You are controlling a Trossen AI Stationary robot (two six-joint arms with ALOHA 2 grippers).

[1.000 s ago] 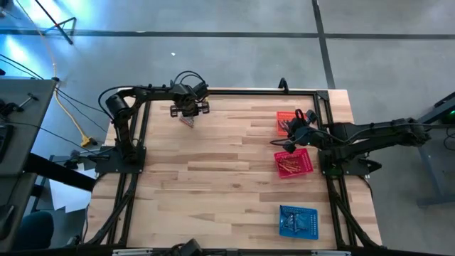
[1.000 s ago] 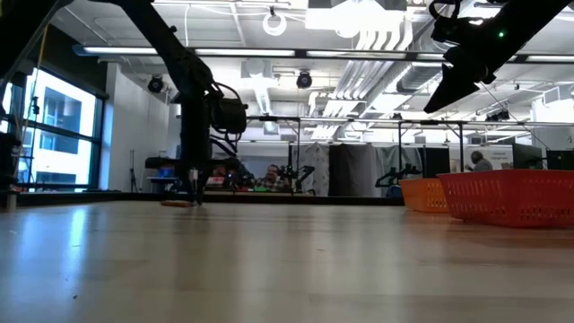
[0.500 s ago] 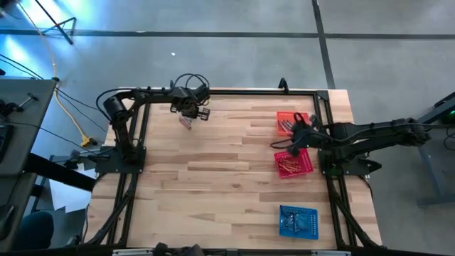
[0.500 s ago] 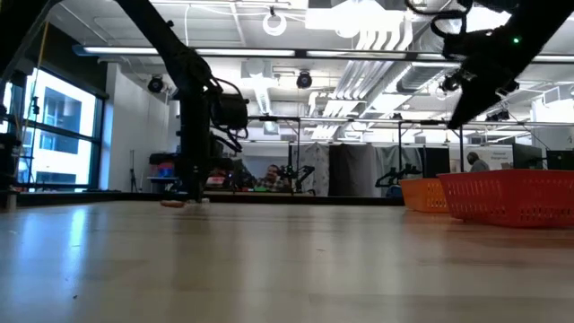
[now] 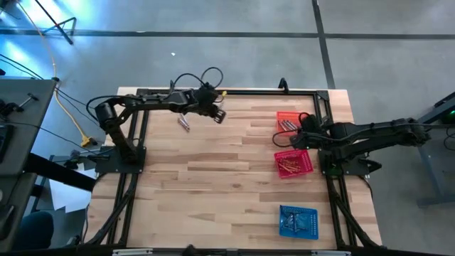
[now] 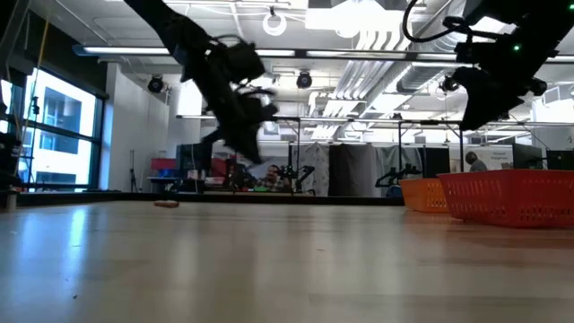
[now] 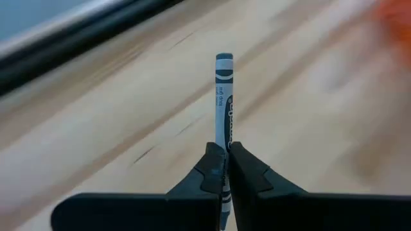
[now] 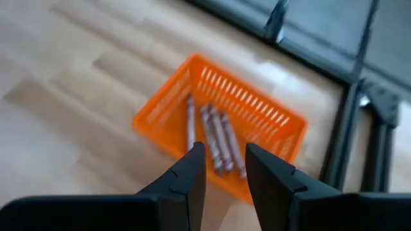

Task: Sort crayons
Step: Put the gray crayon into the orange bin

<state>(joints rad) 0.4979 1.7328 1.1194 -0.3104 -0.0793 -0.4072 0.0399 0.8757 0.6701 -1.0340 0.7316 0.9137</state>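
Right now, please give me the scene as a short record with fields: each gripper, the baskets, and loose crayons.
left gripper: shut on a grey crayon, raised above the table's far edge
right gripper: open, empty, over the orange basket
orange basket: several grey crayons
red basket: orange-looking sticks
blue basket: contents unclear
loose crayons: small cluster near left arm

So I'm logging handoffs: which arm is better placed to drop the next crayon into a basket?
The left. Its hand is shut on a grey crayon, lifted off the table. The right hand hangs open and empty over the orange basket, which already holds several crayons.
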